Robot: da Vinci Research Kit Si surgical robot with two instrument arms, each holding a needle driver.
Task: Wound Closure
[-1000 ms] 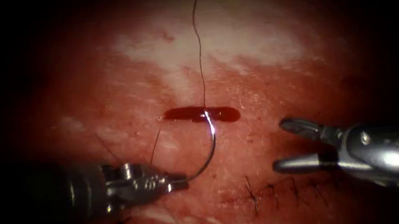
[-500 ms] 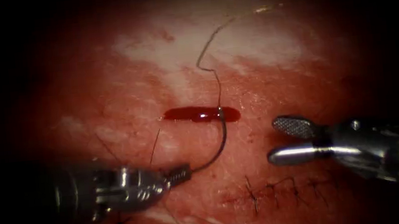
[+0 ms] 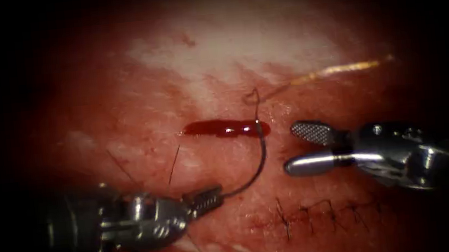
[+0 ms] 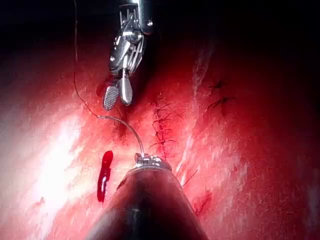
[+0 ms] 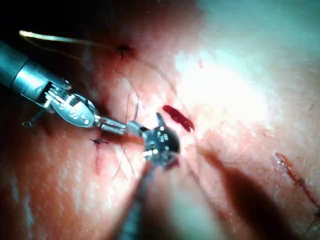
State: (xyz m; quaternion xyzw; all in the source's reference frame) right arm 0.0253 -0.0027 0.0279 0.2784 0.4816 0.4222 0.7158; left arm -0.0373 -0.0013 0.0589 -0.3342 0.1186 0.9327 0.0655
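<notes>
Endoscope view: my left tool (image 3: 205, 201) is clamped on the needle (image 3: 254, 164) near its point end; the curve rises free above the tissue (image 3: 125, 124) to the right end of the red fluid (image 3: 226, 128). Thread (image 3: 286, 84) trails off rightward. My right tool (image 3: 306, 148) gapes wide, holding nothing, with a stitched cut (image 3: 320, 210) just below it.

Left wrist view: the needle (image 4: 127, 131) arcs toward the right tool (image 4: 118, 95), fluid (image 4: 104, 175) alongside.

Right wrist view: the left tool (image 5: 117, 126) meets my own wrist, with my open jaws showing beyond it

2 slim shiny steel tools, left tool (image 3: 205, 200) with ribbed jaws and dark shaft, right tool (image 3: 309, 148) with cross-hatched pad, small round screw.
</notes>
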